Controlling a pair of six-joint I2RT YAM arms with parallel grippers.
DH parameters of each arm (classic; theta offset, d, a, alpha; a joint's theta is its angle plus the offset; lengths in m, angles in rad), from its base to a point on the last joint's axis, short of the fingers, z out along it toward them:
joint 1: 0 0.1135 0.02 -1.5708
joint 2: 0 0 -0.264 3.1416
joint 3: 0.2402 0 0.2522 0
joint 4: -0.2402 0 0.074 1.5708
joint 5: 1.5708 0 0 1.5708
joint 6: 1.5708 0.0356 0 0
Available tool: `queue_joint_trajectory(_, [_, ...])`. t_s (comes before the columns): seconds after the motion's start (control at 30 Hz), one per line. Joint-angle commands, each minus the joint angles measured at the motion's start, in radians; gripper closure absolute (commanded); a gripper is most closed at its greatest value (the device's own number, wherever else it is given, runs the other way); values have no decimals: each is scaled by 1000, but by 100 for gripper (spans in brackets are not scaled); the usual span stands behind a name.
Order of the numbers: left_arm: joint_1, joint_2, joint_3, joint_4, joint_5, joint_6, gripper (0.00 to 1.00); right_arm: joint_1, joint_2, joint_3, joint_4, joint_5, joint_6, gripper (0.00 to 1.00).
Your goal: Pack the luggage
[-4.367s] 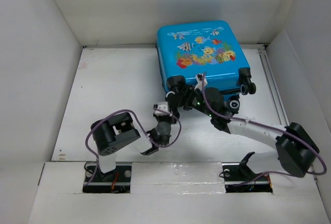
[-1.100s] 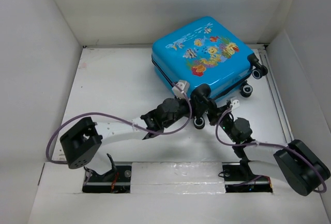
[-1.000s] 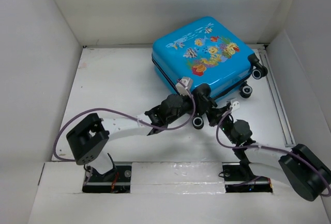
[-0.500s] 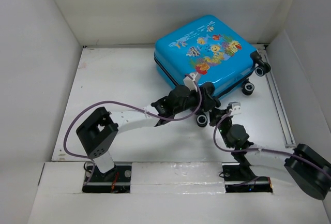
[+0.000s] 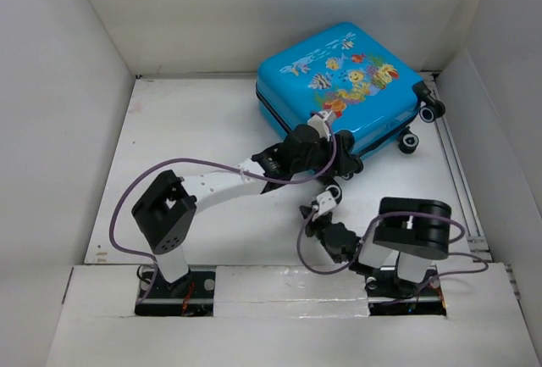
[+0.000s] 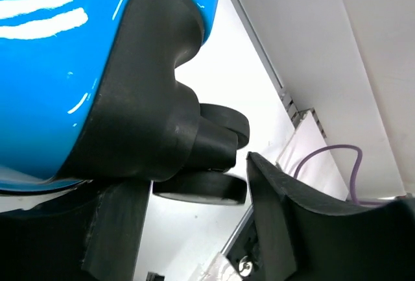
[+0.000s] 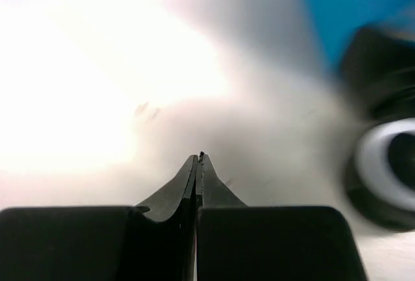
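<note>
The luggage (image 5: 343, 79) is a bright blue hard-shell suitcase lying closed at the back right, fish picture facing up. My left gripper (image 5: 341, 164) reaches to its near corner. In the left wrist view the blue shell (image 6: 52, 67) fills the upper left. My left gripper (image 6: 191, 183) straddles a black caster wheel (image 6: 201, 189), jaws open, with a thin gap at the right finger (image 6: 279, 229). My right gripper (image 5: 326, 197) sits low in front of that corner, shut and empty (image 7: 198, 158). A black-and-white wheel (image 7: 389, 164) blurs at its right.
White walls box in the table (image 5: 195, 130) on the left, back and right. Two more suitcase wheels (image 5: 409, 140) (image 5: 432, 111) stick out toward the right wall. A metal rail (image 5: 457, 180) runs along the right edge. My right arm's elbow (image 5: 412, 227) is folded near its base.
The luggage has swung and slid a little toward the back right. My right arm has pulled back and folded up near its base. My left gripper's jaws have widened around the wheel.
</note>
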Motion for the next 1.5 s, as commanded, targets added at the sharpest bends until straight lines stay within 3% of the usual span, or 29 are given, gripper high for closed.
queue_joint_trajectory(0.0, [42, -40, 54, 121, 16, 85, 44, 45, 65, 55, 410, -105, 19, 100])
queue_joint_trajectory(0.07, [51, -63, 43, 121, 46, 85, 37, 45, 65, 83, 410, -81, -30, 100])
queue_joint_trajectory(0.23, [72, -106, 52, 87, 113, 85, 31, 35, 65, 172, 401, -102, -85, 100])
queue_joint_trajectory(0.33, [81, -220, -53, 152, 7, 96, 31, 35, 7, 140, 383, -167, -73, 100])
queue_joint_trajectory(0.37, [90, -259, -94, 175, -28, 96, 31, 35, -63, 128, 358, -190, -49, 94])
queue_joint_trajectory(0.43, [91, -391, -185, 221, -181, 96, 31, 35, -170, 137, 149, -239, -18, 80])
queue_joint_trajectory(0.47, [103, -435, -273, 250, -232, 85, 33, 35, -238, 163, 19, -257, 8, 63])
queue_joint_trajectory(0.5, [103, -475, -315, 262, -273, 70, 34, 35, -374, 199, -309, -274, 49, 57])
queue_joint_trajectory(0.53, [112, -544, -354, 262, -342, 70, 35, 35, -434, 241, -472, -292, 79, 50])
queue_joint_trajectory(0.63, [121, -603, -469, 232, -418, 52, 43, 35, -622, 359, -876, -253, 143, 40])
queue_joint_trajectory(0.7, [121, -612, -543, 232, -418, 42, 48, 35, -764, 388, -1011, -192, 162, 36])
queue_joint_trajectory(0.77, [121, -556, -587, 264, -357, 42, 59, -12, -846, 408, -1194, -156, 185, 32])
queue_joint_trajectory(0.87, [86, -426, -603, 319, -280, 42, 64, -84, -958, 460, -1401, -147, 194, 27])
queue_joint_trajectory(1.0, [11, -283, -538, 380, -268, 79, 64, -256, -983, 535, -1591, -211, 194, 22])
queue_joint_trajectory(1.03, [-1, -259, -505, 405, -277, 79, 64, -279, -967, 564, -1623, -225, 194, 16])
queue_joint_trajectory(1.1, [-15, -195, -468, 420, -266, 110, 62, -314, -944, 577, -1688, -236, 194, 15])
queue_joint_trajectory(1.33, [-24, -48, -354, 477, -233, 130, 57, -435, -912, 580, -1690, -271, 142, 8])
queue_joint_trajectory(1.47, [-24, 3, -323, 497, -232, 130, 56, -582, -854, 571, -1638, -442, 87, 8])
